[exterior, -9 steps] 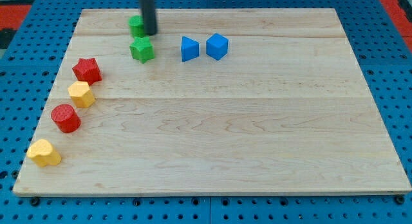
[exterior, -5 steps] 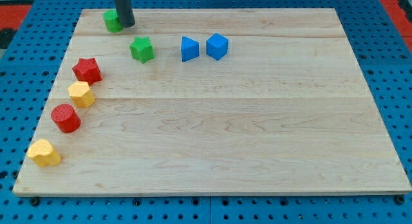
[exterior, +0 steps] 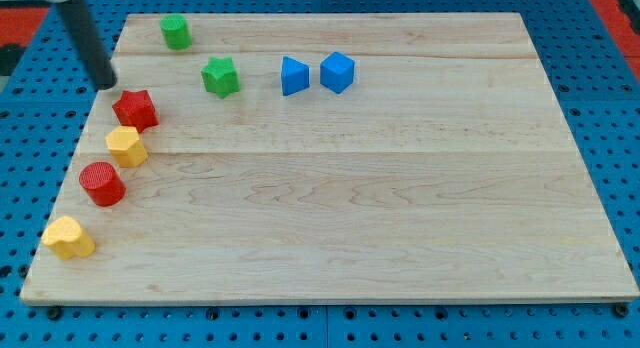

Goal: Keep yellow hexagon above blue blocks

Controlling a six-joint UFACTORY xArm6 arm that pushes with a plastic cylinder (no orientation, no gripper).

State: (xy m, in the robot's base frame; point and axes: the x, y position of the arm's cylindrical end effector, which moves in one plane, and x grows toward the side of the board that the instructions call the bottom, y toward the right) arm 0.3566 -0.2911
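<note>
The yellow hexagon sits near the board's left edge, below the red star. The two blue blocks stand side by side near the view's top: a blue triangular block and a blue cube. The yellow hexagon is lower in the view than both and far to their left. My tip is at the board's left edge, just up and left of the red star, apart from it.
A green cylinder stands near the board's top left. A green star is left of the blue blocks. A red cylinder and a yellow heart-like block lie down the left edge of the wooden board.
My tip moved left and down from beside the green cylinder to the board's left edge near the red star. The green cylinder was pushed left earlier and now stands still.
</note>
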